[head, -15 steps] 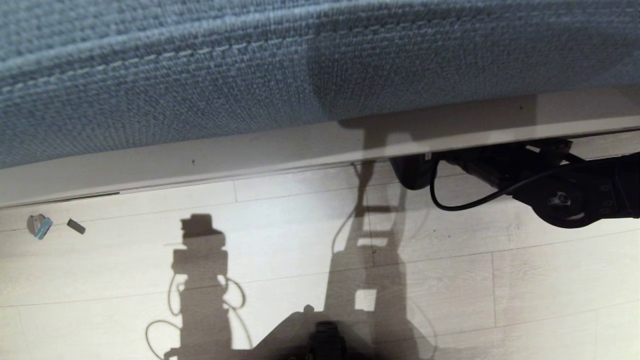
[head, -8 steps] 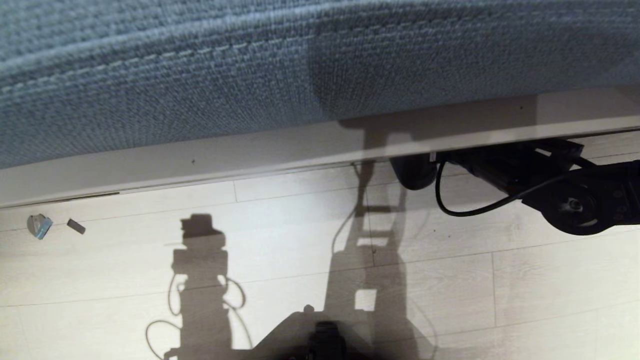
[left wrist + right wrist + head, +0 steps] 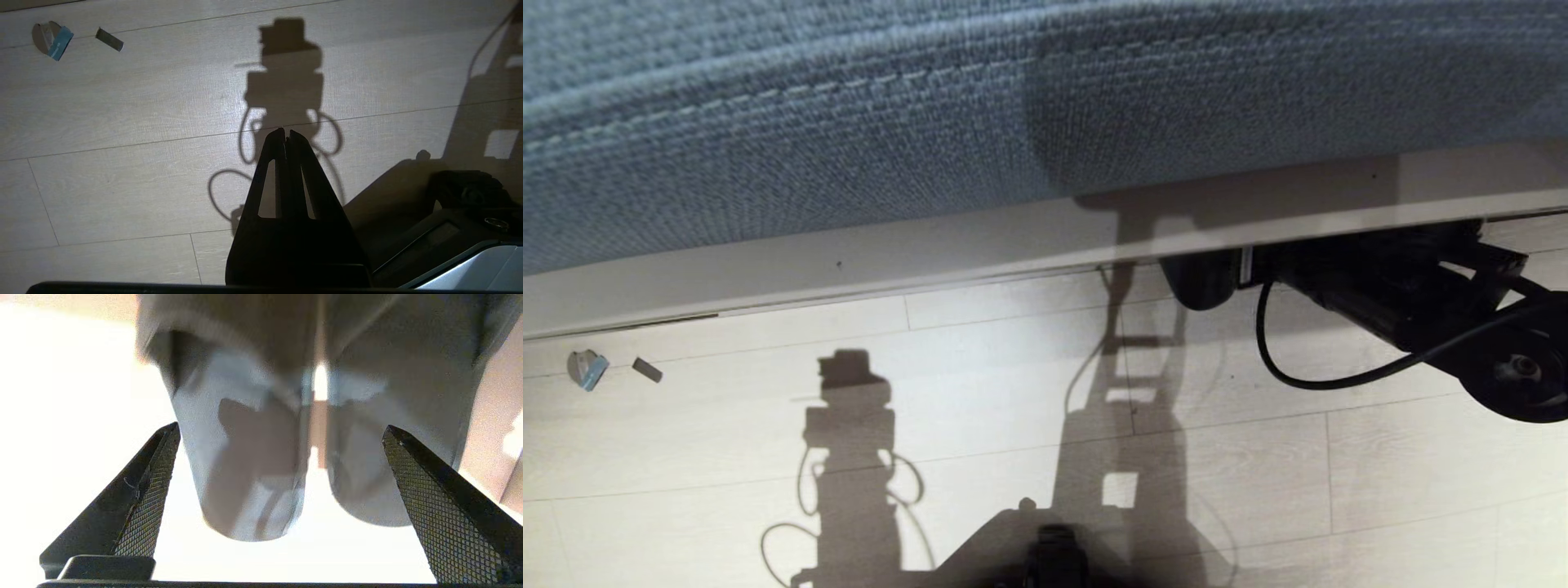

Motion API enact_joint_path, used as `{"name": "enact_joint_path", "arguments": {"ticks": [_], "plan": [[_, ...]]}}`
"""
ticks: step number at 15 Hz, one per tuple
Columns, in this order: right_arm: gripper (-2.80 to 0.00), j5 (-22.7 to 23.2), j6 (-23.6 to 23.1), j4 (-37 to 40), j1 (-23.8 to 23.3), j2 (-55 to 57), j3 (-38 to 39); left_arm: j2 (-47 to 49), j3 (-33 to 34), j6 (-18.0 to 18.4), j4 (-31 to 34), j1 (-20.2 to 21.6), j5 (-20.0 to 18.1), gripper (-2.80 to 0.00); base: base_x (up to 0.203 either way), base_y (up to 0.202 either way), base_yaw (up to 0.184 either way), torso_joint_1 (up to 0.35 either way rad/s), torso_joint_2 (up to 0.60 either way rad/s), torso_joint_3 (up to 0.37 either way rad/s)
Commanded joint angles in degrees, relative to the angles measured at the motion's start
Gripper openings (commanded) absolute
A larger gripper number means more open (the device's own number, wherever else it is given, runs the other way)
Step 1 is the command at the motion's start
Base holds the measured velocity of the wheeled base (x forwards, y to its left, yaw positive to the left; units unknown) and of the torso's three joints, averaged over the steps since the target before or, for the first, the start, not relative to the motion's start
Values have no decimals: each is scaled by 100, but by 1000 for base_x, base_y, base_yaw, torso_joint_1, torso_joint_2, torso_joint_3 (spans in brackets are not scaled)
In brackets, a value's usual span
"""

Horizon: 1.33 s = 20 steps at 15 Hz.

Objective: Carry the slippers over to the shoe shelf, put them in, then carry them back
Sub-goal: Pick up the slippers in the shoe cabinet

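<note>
The slippers [image 3: 286, 457] lie side by side on the pale floor [image 3: 980, 367], heels between the spread right gripper [image 3: 282, 490] fingers – not held. The right arm has drawn back to the right since earlier. The left gripper [image 3: 287, 136] hangs closed, empty.

Pale wood-grain plank floor [image 3: 980, 359], seams running crosswise. Lying on it at far left: small crumpled blue-and-grey paper scrap [image 3: 587, 369], with short flat grey strip [image 3: 647, 370] just beside, apart. Dark rounded slipper heel [image 3: 1199, 282] resting on floor under pale ledge [image 3: 849, 269].
</note>
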Motion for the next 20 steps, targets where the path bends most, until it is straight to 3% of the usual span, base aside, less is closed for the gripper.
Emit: {"name": "enact_joint_path", "arguments": {"ticks": [1,13,17,20], "plan": [[0,-19,-7,-26,189,-221,382,-4,44,-3,-3,-4,2,-280,0,0,0,0,0,0],[0,33,-31,0,634,-1257,2019,-4,44,-11,-3,-4,2,-280,0,0,0,0,0,0],[0,727,-16,77,665,-1762,2670,-4,44,-11,-3,5,2,-280,0,0,0,0,0,0],[0,1512,-11,492,665,-2167,2982,-8,44,-11,-3,-4,2,-280,0,0,0,0,0,0]]}}
